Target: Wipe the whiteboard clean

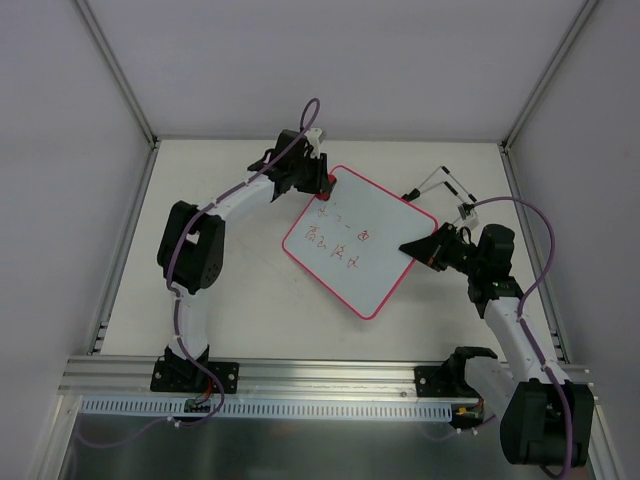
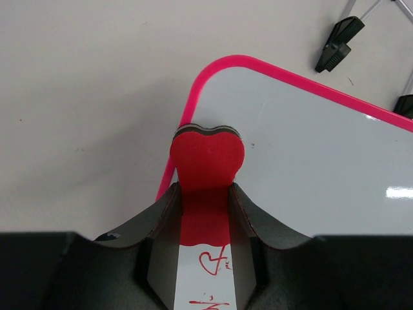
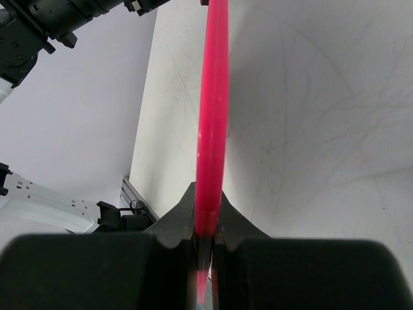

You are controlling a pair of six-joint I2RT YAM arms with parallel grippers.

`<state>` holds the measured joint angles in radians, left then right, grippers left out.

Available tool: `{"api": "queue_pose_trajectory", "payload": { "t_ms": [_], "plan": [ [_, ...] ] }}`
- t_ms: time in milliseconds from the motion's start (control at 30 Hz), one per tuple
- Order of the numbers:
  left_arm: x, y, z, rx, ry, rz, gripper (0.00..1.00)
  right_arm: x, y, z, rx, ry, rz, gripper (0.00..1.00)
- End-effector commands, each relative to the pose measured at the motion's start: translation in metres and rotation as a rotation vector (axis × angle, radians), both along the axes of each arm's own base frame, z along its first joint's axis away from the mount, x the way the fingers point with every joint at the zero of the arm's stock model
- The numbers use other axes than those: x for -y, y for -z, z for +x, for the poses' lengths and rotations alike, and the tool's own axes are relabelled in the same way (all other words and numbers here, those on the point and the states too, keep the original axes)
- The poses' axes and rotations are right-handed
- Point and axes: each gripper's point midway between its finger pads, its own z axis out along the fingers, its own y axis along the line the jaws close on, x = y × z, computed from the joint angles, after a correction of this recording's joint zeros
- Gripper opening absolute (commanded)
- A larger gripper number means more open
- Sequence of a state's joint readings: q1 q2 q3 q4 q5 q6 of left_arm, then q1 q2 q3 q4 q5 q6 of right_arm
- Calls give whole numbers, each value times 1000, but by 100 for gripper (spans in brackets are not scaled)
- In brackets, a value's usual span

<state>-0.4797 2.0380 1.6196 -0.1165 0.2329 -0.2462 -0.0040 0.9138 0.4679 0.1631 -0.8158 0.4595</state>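
- Your left pincer point(image 2: 205, 197) is clamped on one red eraser point(image 2: 206, 152), with a finger on each side of its stem. The eraser's lobed head juts ahead of the fingertips, over a corner of the whiteboard point(image 1: 375, 280).
- Your right pincer point(image 3: 205, 227) is closed tight on the board's pink frame point(image 3: 213, 97), near the next corner round from the left pincer.
- There is one whiteboard, lying between the two pincers and turned cornerwise to the edges of the surface point(image 1: 250, 310).
- The red handwriting point(image 1: 340, 245) runs in two rows at mid-board, between the pincers. A few more red marks show directly beneath the left pincer.
- Two black clips point(image 2: 337, 44) on thin metal rods lie ahead and to the right of the left pincer, past the board's far edge. One is apart from the frame. You cannot tell whether the other touches it.
- Bare surface runs ahead of and beside the left pincer.
- White wall panels point(image 1: 300, 60) close in on three sides, and the right arm stands near the side panel.
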Motion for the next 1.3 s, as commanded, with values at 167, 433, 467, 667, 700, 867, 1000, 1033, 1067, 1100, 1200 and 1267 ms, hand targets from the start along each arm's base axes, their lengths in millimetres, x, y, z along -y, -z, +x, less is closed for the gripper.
{"api": "queue_pose_trajectory", "payload": {
  "t_ms": [167, 433, 467, 667, 700, 867, 1000, 1033, 1067, 1100, 1200, 1267],
  "plan": [
    [-2, 10, 9, -2, 24, 39, 0, -20, -56, -16, 366, -220, -38, 0],
    [23, -12, 11, 81, 102, 43, 0, -21, -58, -17, 372, -238, -38, 0],
    [28, -15, 9, 89, 114, 45, 0, -22, -58, -17, 372, -240, -36, 0],
    [56, -3, -14, 69, 191, 55, 0, -23, -61, -15, 377, -244, -38, 0],
    [61, 0, -20, 61, 208, 55, 0, -23, -62, -15, 379, -245, -38, 0],
    [94, 7, -65, 26, 299, 51, 0, -24, -63, -13, 382, -246, -41, 0],
    [119, 4, -106, 8, 376, 39, 0, -24, -62, -12, 384, -246, -45, 0],
    [124, 0, -118, 9, 392, 37, 0, -24, -61, -12, 382, -245, -46, 0],
    [124, -2, -121, 5, 393, 32, 0, -24, -61, -12, 383, -246, -47, 0],
    [123, -3, -124, 0, 391, 29, 0, -24, -61, -12, 383, -245, -47, 0],
    [113, -7, -125, 10, 360, 42, 0, -24, -60, -12, 384, -248, -48, 0],
    [104, -11, -123, 18, 340, 50, 0, -25, -60, -13, 383, -251, -47, 0]
  ]
}}
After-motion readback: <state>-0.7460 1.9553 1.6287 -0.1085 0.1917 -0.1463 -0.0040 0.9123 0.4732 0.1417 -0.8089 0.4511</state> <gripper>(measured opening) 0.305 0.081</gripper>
